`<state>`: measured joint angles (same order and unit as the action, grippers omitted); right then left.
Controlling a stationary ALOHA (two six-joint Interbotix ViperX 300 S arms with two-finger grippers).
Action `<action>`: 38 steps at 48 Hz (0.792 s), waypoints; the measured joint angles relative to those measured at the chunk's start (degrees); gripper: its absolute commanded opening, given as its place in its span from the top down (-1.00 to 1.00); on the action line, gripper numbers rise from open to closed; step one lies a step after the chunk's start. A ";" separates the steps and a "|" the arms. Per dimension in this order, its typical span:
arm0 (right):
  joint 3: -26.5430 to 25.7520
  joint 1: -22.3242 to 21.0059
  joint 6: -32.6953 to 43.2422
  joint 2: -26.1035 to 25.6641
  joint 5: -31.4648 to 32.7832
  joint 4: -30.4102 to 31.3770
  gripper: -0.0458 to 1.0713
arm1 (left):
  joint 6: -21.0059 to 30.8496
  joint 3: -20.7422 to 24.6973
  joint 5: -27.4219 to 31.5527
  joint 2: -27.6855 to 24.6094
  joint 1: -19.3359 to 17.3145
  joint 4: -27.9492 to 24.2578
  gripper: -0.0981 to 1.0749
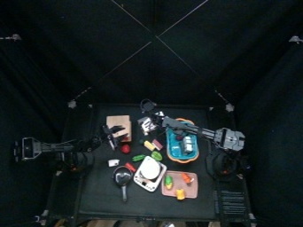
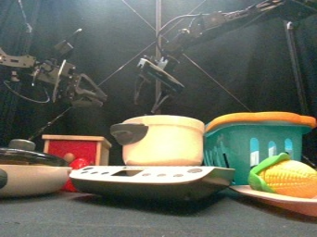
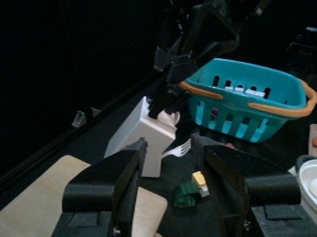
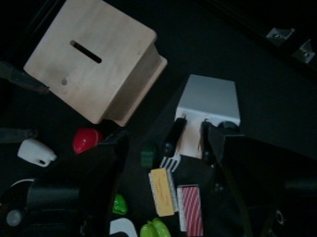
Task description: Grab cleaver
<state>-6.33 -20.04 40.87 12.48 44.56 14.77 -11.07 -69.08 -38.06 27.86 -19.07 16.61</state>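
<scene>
The cleaver (image 4: 210, 96) is a knife with a black handle. It sits in a pale grey-white holder beside the tan wooden block (image 4: 96, 57). In the top view the cleaver (image 1: 149, 124) sits just right of the block (image 1: 119, 125). My right gripper (image 4: 173, 153) hangs above it with the jaws spread wide and nothing between them. The left wrist view shows that gripper (image 3: 198, 37) over the cleaver (image 3: 166, 117). My left gripper (image 3: 176, 148) is open and empty, reaching in over the table near the tan block.
A teal basket (image 1: 183, 144) stands right of the cleaver. A fork (image 4: 173, 163), a yellow block (image 4: 161, 191) and a red ball (image 4: 84, 139) lie close by. A white pot (image 2: 161, 139), a scale (image 2: 148, 179), a corn cob (image 2: 292, 176) and a pan (image 2: 25, 172) crowd the front.
</scene>
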 measured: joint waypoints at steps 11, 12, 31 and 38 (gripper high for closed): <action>0.00 0.79 0.79 0.44 0.09 1.49 -0.84 | 0.00 -0.18 0.00 0.00 0.00 0.09 -0.57; 0.00 0.88 0.79 0.62 0.09 1.49 -0.83 | 0.09 -0.18 0.00 0.00 0.00 0.00 -0.57; -0.09 1.49 0.79 1.93 0.09 1.58 -0.83 | 0.09 -0.26 0.00 0.00 -0.26 0.00 -0.57; 0.00 1.49 0.88 2.29 0.18 1.58 -0.76 | 0.00 -0.35 0.00 0.00 -0.53 0.09 -0.57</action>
<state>-6.33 -18.54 41.75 14.77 44.74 16.35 -11.07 -69.43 -38.06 27.86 -19.60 16.70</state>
